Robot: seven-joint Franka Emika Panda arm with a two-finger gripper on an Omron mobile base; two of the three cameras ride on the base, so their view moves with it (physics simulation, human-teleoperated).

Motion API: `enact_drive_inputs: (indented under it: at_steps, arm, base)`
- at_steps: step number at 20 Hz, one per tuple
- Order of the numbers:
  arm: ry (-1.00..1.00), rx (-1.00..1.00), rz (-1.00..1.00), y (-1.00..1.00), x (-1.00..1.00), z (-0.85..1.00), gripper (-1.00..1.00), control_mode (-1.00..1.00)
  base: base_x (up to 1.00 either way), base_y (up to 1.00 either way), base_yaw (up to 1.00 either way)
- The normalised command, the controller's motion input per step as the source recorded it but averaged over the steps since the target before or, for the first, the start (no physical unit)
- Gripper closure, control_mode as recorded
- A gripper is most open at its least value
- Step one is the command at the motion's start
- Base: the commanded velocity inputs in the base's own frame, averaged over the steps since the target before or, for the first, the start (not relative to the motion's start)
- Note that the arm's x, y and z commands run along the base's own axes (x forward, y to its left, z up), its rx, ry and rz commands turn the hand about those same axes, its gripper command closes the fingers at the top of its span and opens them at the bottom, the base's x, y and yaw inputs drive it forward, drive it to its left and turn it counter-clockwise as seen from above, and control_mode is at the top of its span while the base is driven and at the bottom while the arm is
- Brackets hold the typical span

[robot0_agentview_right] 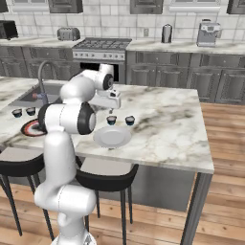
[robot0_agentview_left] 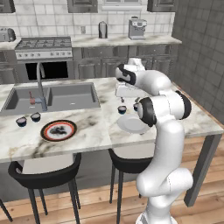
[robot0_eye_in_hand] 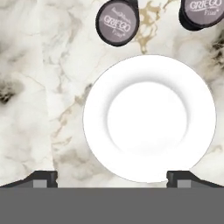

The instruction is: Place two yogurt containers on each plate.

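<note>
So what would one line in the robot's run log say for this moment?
gripper: open, above white plate | white plate: bare | two yogurt containers: on counter beside it | patterned plate: bare

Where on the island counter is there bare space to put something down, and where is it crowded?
The white plate is bare. Open marble lies right of it, toward the counter's far corner. More bare marble lies between the white plate and the red-rimmed plate. It is crowded just behind the white plate, where two yogurt cups stand, and beside the sink, by two more cups.

Arm folded forward, claw [robot0_eye_in_hand: 112, 178] pointing down, jaws wide apart, empty.
</note>
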Motion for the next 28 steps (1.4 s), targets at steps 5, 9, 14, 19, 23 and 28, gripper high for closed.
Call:
enact_drive_inputs:
  at_steps: [5, 9, 14, 19, 23, 28]
  arm:
    - [-0.15, -0.01, -0.12, 0.0, 0.36, -0.36, -1.0, -1.0]
    - [-0.09, -0.01, -0.13, 0.0, 0.4, -0.36, -1.0, -1.0]
    - [-0.04, -0.04, -0.11, 0.0, 0.32, -0.33, -1.0, -1.0]
    - [0.0, -0.02, -0.1, 0.0, 0.33, -0.18, -1.0, -1.0]
    - [0.01, 0.0, -0.09, 0.0, 0.37, -0.07, -1.0, -1.0]
    - [0.04, 0.0, -0.09, 0.0, 0.39, -0.11, -1.0, -1.0]
  base:
    - [0.0, 0.0, 0.0]
    - [0.0, 0.0, 0.0]
    - [0.0, 0.0, 0.0]
    - [0.0, 0.0, 0.0]
    - [0.0, 0.0, 0.0]
    - [0.0, 0.0, 0.0]
